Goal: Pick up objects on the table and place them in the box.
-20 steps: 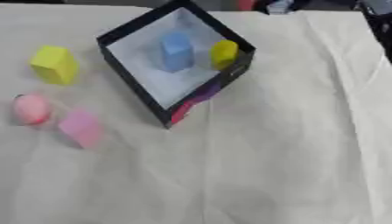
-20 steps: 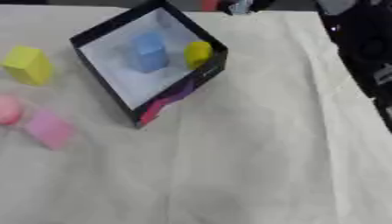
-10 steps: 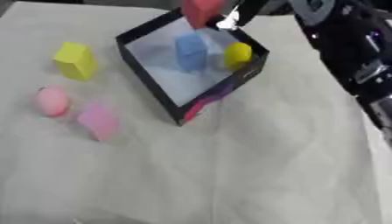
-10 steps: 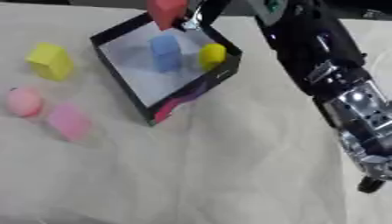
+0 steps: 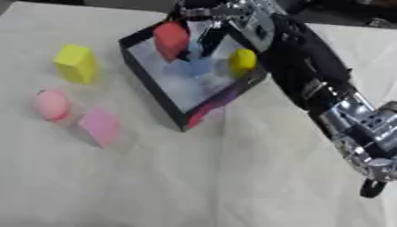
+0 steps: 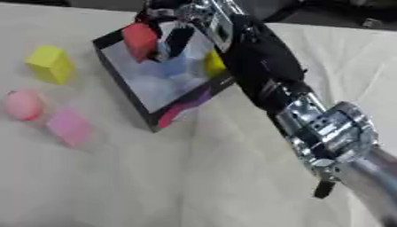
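Note:
My right hand (image 5: 211, 20) reaches in from the right and hangs over the black box (image 5: 151, 84) with the white floor. Its fingers pinch a red block (image 5: 170, 39) above the box's left part. Inside the box lie a blue block (image 5: 198, 66) and a yellow piece (image 5: 242, 60). On the cloth left of the box stand a yellow block (image 5: 76, 63), a pink round piece (image 5: 51, 104) and a pink block (image 5: 99, 126). My left hand shows in neither view.
The right forearm (image 5: 341, 115), black and silver, crosses the right half of the table above the cloth (image 5: 194, 177). Dark things lie along the far edge.
My right arm has come further in from the upper right, carrying the red block down and left over the box. The whole picture has shifted with the head.

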You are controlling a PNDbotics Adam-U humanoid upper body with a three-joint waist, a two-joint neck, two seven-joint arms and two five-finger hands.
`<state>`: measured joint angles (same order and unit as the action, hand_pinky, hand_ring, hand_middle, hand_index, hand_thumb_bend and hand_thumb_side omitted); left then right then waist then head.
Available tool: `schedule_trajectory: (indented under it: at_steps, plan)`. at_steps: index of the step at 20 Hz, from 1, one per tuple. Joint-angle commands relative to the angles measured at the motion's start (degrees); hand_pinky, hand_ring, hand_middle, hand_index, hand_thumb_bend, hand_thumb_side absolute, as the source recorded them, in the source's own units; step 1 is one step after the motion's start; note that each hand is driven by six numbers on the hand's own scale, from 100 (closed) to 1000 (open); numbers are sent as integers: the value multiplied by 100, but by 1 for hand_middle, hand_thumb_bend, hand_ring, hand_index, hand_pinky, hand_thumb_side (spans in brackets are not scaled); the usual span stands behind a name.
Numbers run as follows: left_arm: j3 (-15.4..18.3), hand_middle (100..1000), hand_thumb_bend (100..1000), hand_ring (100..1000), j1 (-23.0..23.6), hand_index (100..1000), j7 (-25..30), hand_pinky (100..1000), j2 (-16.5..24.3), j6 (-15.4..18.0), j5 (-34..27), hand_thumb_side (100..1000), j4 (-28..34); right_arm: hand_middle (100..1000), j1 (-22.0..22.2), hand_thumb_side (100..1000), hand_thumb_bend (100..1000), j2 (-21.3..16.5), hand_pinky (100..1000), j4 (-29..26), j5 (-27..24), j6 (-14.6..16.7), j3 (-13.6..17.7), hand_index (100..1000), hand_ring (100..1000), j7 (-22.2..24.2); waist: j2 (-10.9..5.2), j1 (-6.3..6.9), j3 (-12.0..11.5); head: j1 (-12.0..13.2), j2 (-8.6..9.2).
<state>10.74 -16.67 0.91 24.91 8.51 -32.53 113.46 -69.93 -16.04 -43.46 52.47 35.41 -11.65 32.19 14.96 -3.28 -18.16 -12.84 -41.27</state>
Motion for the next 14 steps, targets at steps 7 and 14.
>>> schedule_trajectory:
  at_steps: [7,14]
  plan:
    - [6,844,100,1000,-21,788,106,892,78,-45,104,643,113,829,-110,655,440,-104,962,-174,533,463,38,999,873,72,-28,-28,39,44,73]
    - [-19,846,100,1000,47,789,128,893,106,-72,66,642,113,853,-120,646,369,-226,981,-296,427,225,16,1000,873,-307,-133,17,119,135,32]
